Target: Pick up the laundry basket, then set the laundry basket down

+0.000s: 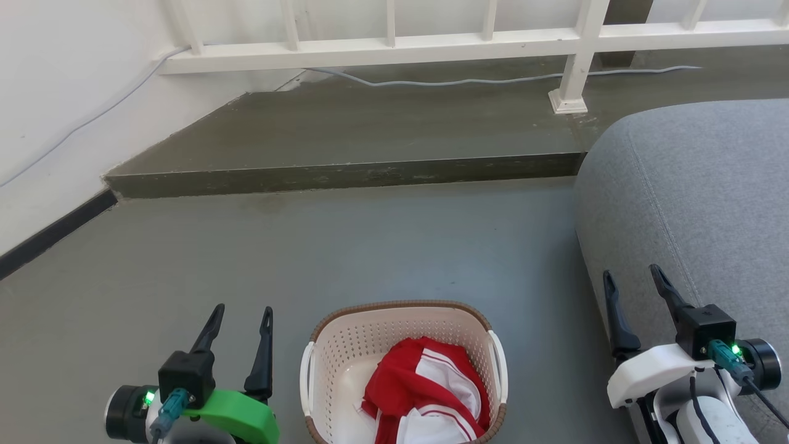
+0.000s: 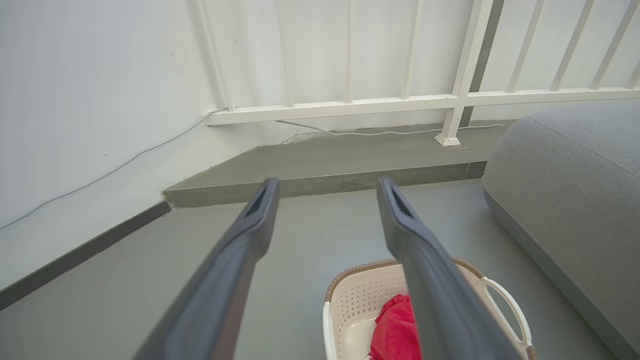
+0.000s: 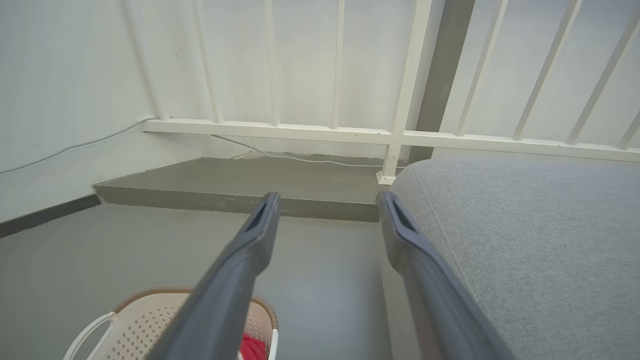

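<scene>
The left tool (image 1: 242, 316) hovers above the floor with its two dark fingers spread, holding nothing. The right tool (image 1: 632, 279) is likewise spread and empty, at the edge of the grey sofa (image 1: 696, 203). Between them, apart from both, the laundry basket (image 1: 351, 351) stands on the grey floor (image 1: 394, 246), a red and white garment (image 1: 431, 382) bundled inside. Beyond it rises a low concrete step (image 1: 345, 135), with a white railing (image 1: 382, 46) and a pale cable (image 1: 431, 81) behind.
</scene>
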Robot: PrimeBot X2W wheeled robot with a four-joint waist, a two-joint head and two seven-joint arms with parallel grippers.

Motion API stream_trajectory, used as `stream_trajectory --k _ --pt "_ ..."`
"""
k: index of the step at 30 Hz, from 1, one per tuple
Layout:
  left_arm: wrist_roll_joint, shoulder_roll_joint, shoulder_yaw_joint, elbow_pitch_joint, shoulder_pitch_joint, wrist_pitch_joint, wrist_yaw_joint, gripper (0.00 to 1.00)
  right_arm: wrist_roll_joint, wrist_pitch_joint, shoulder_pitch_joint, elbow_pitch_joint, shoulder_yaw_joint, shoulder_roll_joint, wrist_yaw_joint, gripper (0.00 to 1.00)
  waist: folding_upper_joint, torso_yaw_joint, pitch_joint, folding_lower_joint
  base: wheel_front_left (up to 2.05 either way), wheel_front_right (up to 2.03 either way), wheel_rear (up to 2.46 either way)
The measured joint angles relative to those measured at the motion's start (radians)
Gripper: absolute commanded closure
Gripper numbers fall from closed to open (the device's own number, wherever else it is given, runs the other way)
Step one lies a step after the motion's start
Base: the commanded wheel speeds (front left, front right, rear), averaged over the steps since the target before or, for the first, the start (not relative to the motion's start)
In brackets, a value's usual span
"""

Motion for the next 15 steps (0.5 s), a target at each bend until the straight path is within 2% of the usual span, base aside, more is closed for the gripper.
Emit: stream_trajectory --k 15 --pt "0.000 -0.003 -0.008 0.024 -0.001 0.000 0.000 0.00 0.000 0.000 0.006 0.010 -0.001 0.002 0.008 0.00 0.0000 0.001 0.005 0.0000 0.00 0.00 0.00"
